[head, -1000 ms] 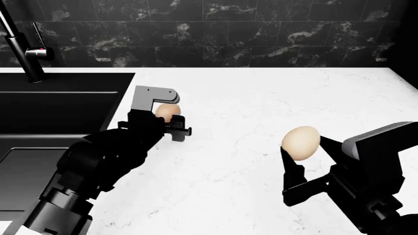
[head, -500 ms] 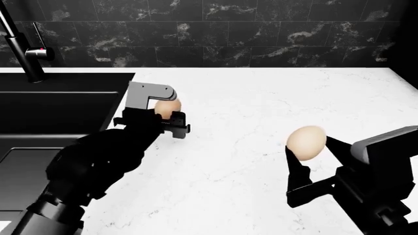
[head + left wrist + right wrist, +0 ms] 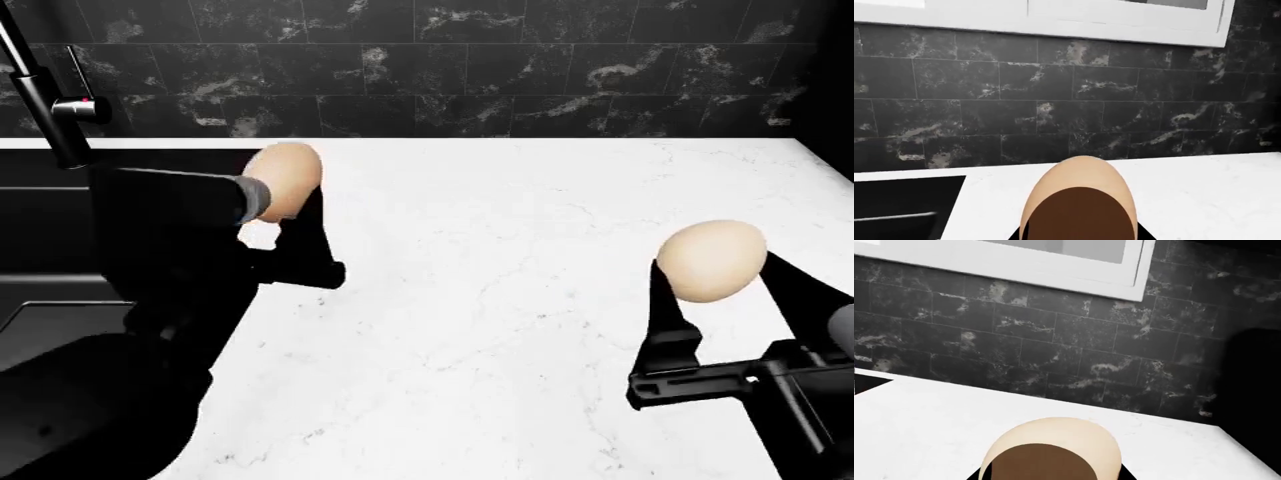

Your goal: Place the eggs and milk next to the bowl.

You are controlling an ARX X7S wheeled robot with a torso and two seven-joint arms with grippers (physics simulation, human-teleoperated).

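Observation:
Two pale tan eggs are held up above the white counter. My left gripper is shut on one egg, which fills the lower middle of the left wrist view as an egg. My right gripper is shut on the other egg, seen close in the right wrist view as an egg. The milk and the bowl are out of view.
A black sink basin with a dark faucet lies at the left of the white marble counter. A black marbled tile wall runs along the back. A white window frame sits above the tiles.
Both arms have risen with their eggs. The left egg has moved up and left toward the sink edge; the right egg has moved up and to the right.

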